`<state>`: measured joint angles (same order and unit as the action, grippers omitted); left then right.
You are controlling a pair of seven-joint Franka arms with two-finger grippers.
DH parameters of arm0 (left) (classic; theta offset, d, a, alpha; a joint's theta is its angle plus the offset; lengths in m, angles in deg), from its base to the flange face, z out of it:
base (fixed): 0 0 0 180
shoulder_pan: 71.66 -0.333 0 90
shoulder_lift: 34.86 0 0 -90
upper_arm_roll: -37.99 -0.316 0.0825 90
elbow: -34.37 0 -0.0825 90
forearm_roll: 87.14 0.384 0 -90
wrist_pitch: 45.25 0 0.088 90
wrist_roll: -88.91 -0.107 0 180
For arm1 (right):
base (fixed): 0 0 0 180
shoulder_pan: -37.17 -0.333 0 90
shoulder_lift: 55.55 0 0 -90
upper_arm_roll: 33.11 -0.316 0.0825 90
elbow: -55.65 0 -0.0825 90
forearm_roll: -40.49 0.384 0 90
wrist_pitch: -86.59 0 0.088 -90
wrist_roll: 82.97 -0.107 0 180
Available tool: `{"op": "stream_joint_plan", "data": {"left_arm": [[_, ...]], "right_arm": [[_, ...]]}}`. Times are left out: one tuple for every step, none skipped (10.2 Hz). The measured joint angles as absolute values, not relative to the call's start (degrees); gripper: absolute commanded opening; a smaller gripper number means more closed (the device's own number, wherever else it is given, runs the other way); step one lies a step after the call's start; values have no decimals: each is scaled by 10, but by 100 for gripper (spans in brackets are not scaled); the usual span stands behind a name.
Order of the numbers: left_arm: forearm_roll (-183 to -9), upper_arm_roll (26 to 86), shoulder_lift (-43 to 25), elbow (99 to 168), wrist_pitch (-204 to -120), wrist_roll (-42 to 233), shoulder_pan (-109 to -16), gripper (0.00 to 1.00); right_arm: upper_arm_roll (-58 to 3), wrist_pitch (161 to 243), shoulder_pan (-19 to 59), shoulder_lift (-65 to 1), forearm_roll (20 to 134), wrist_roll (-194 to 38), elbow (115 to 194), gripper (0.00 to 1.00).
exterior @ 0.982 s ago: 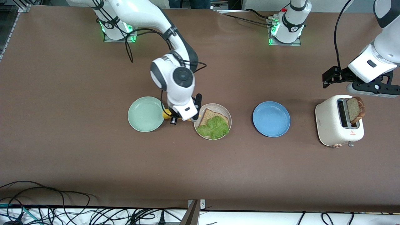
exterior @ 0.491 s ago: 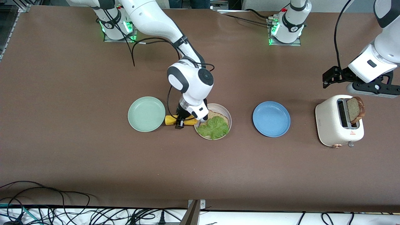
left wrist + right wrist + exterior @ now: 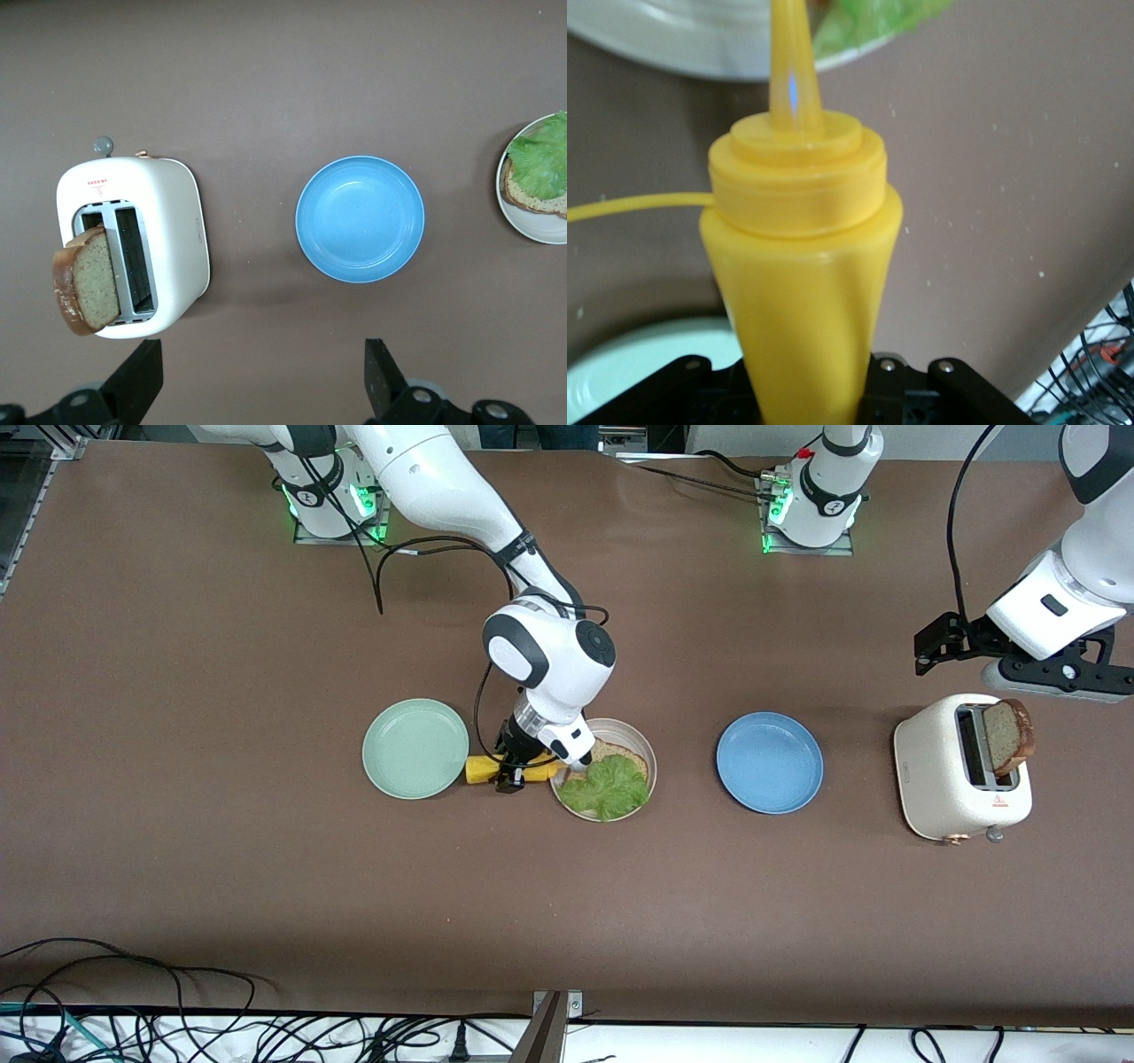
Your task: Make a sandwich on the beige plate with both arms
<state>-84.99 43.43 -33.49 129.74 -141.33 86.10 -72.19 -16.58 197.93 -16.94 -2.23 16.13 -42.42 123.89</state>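
Item: my right tool (image 3: 514, 769), clamped on yellow squeeze bottle (image 3: 496, 768), nozzle toward beige plate (image 3: 641, 745) holding bread slice (image 3: 620, 755) and lettuce (image 3: 608, 786). My left tool (image 3: 261, 385), jaws wide, empty, over worktop (image 3: 221, 868) beside toaster (image 3: 943, 779).

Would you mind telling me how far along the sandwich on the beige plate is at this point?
Done: one bread slice topped with lettuce lies on the beige plate. In hand: the right gripper is shut on the yellow squeeze bottle, tipped with its nozzle toward the plate. Left: the second slice stands in the toaster; the left gripper waits open above it.
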Motion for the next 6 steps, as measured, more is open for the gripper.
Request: {"op": "stream_joint_plan", "data": {"left_arm": [[-850,434,-335,1297,-1413,861,-722,100],[-850,434,-335,1297,-1413,861,-722,100],[-850,434,-335,1297,-1413,861,-722,100],[-850,434,-335,1297,-1413,861,-722,100],[-850,434,-335,1297,-1413,861,-722,100],[-850,434,-335,1297,-1413,861,-722,100]], "right_arm": [[-160,1950,-166,-27,167,-401,1219,0],[-155,1924,-155,-42,192,-381,1202,0],[-150,1901,-134,-68,233,-348,1194,0],[-148,1872,-102,-99,276,-302,1193,0],[-147,1843,-63,-132,323,-249,1196,0],[-147,1825,-23,-167,361,-198,1211,0]]}}
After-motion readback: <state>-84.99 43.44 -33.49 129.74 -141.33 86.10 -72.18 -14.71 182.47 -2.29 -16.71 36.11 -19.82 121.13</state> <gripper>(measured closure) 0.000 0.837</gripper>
